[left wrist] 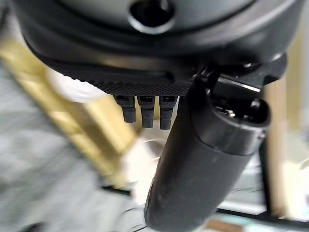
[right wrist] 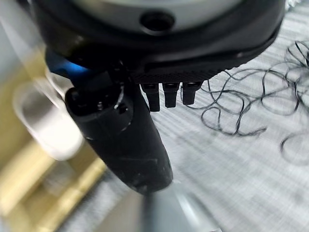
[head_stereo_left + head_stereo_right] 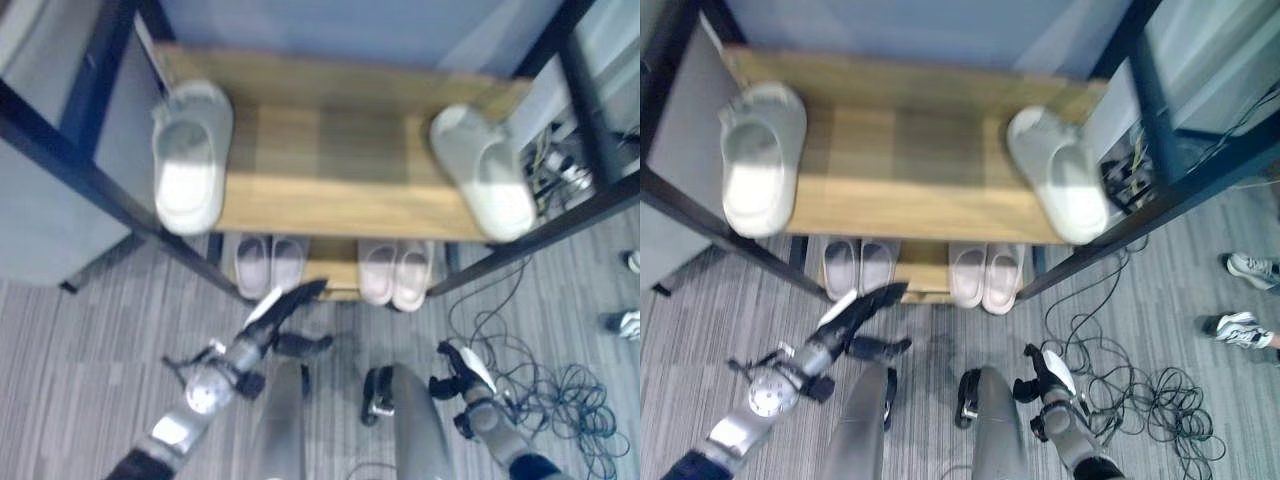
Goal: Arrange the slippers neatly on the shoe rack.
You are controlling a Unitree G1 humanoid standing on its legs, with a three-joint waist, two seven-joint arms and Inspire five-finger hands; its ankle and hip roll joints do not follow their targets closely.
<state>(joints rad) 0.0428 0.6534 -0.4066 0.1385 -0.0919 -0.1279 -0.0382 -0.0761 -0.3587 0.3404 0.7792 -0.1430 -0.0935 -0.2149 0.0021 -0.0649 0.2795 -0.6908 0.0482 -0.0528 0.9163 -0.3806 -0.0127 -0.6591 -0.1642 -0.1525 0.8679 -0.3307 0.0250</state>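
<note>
Overhead, shoe rack (image 3: 330, 150): a black-framed rack with a wooden top shelf and a lower wooden shelf, standing on grey striped carpet (image 3: 80, 350).
Top shelf, left slipper (image 3: 190, 155): pale grey-white, lying at the robot's left end of the board, long axis running front to back, its near end overhanging the front edge.
Top shelf, right slipper (image 3: 485, 172): same colour, at the right end, long axis slanted, its near end turned outward to the right and past the front edge; well apart from the left one.
Lower shelf, left pair (image 3: 269, 263): two pale slippers side by side, touching, long axes front to back.
Lower shelf, right pair (image 3: 396, 272): two more, side by side, set apart from the left pair by a clear gap.
Left robot hand (image 3: 283, 305): low in front of the rack, fingers straight and apart from the thumb, holding nothing.
Right robot hand (image 3: 462, 372): low at the right, over the carpet near loose cables (image 3: 545, 385); empty, though how its fingers stand I cannot tell.
Person: two shoes (image 3: 1245, 300) on the carpet at far right.
</note>
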